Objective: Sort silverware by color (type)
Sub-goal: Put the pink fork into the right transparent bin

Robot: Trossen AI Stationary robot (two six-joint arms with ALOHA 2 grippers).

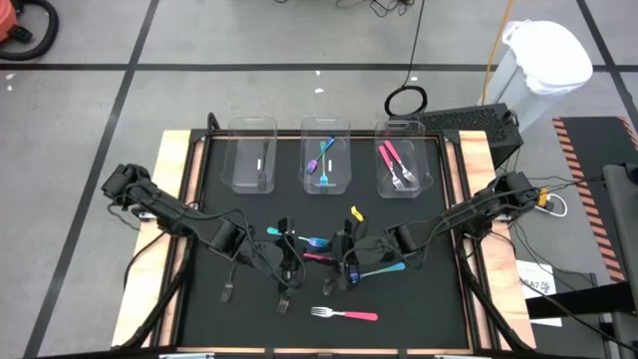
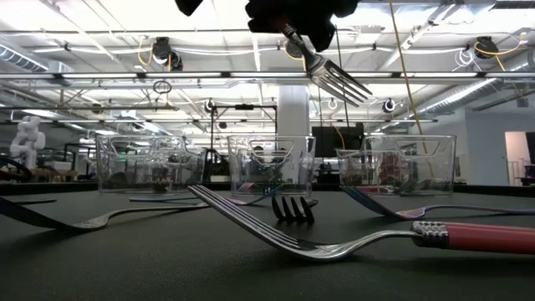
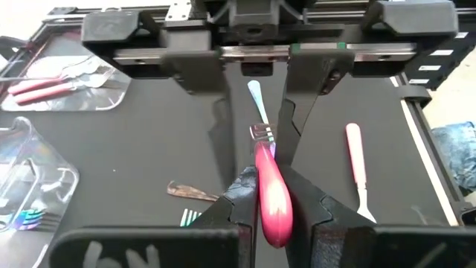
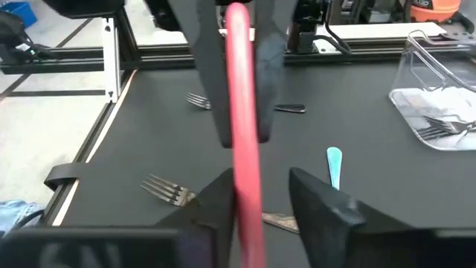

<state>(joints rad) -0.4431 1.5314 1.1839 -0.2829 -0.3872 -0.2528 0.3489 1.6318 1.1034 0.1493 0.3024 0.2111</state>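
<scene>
1. Black surface [image 1: 249, 329] with wooden edges carries three clear bins [image 1: 253, 135] in a row at its far side. The middle bin [image 1: 344, 135] holds blue and teal forks [image 1: 322, 160], and the right bin [image 1: 431, 160] holds pink forks [image 1: 394, 165].
2. We see both arms meet over the middle of the surface, with a pink fork [image 3: 271, 201] lifted between them.
3. We see the left pincer [image 3: 271, 216] pinching the pink handle on both sides.
4. The right pincer [image 4: 256, 201] is around the same handle. One finger touches it and the other stands a little apart, so we call it spread.
5. In the high view the long axis of this fork runs about left to right. In the low view its silver tines hang under the dark pincers and point downward.
6. Another pink fork [image 1: 344, 314] lies flat near the front edge, with its long axis left to right and its tines to the left.
7. A teal fork [image 1: 384, 269] lies just beside the right pincer, and two dark forks [image 1: 227, 291] lie front left.
</scene>
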